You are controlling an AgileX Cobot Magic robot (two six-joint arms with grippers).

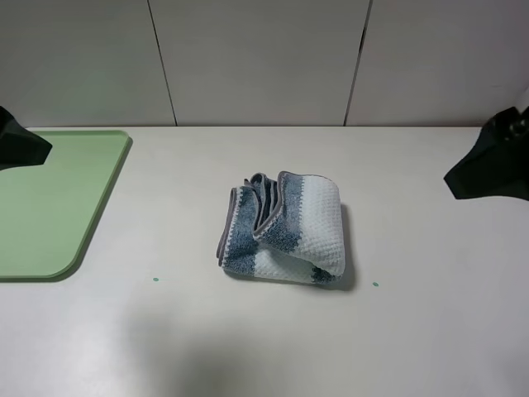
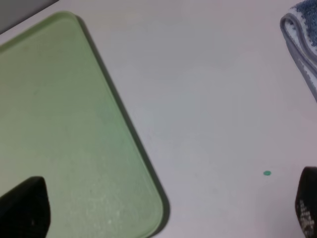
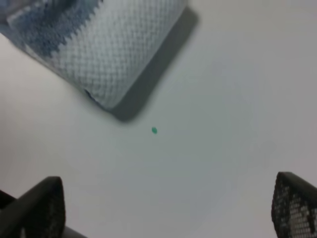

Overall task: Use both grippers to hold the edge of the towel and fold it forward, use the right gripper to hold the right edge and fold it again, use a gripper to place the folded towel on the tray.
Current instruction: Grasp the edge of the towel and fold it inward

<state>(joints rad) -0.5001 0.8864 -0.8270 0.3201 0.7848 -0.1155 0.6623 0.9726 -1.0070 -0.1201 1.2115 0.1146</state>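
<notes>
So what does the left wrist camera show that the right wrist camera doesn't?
Only the left wrist view shows the green tray, with just the striped corner of the towel. Only the right wrist view shows the towel's white waffle fold close up. Both share the towel, bare table, a small green dot each, and the dark fingers of that arm's open end effector.

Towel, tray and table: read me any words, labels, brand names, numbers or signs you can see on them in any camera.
None: no word, label, brand, number or sign is readable in any view.
The towel shows only blue-grey and whitish stripes, with no tag visible.
The tray is plain pale green.
The table carries just two small green dots, marks rather than characters.
</notes>
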